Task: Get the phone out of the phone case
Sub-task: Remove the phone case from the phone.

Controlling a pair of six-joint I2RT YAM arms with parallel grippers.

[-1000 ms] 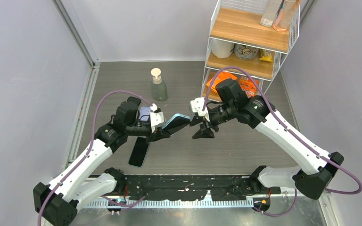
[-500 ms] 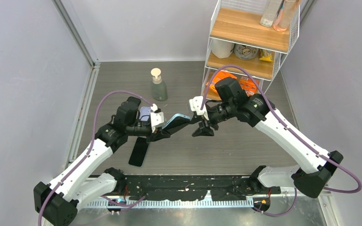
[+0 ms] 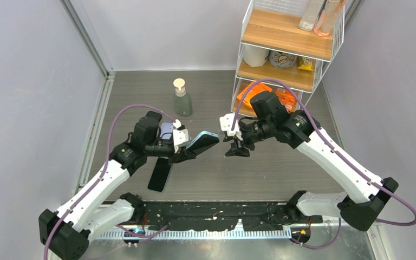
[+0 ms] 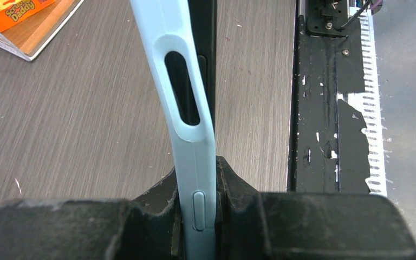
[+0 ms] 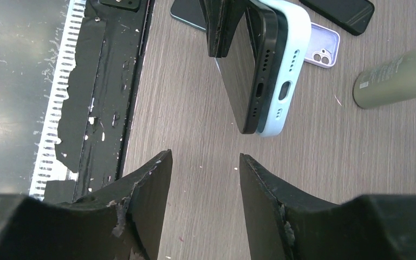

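The case [image 3: 205,140], with the phone [image 5: 249,65] partly lifted out of it, is held clamped above the surface [image 3: 281,162] by the left gripper [image 4: 197,181], its long axis pointed right at the right gripper [image 5: 203,162], which is spread open just short of the free end.

This is a robot test cell in a lab, dressed with household props. Plain grey panel walls [image 3: 27,81] set in aluminium framing [image 3: 86,38] box in a wood-grain table [image 3: 281,168]. Behind the right claw [image 3: 237,147] stands a wire shelf [image 3: 281,30] holding packaged goods. Beyond the left claw [image 3: 187,154] is a pump bottle [image 3: 182,103]. On the near side of both claws runs a scuffed black mounting strip [image 3: 211,214].
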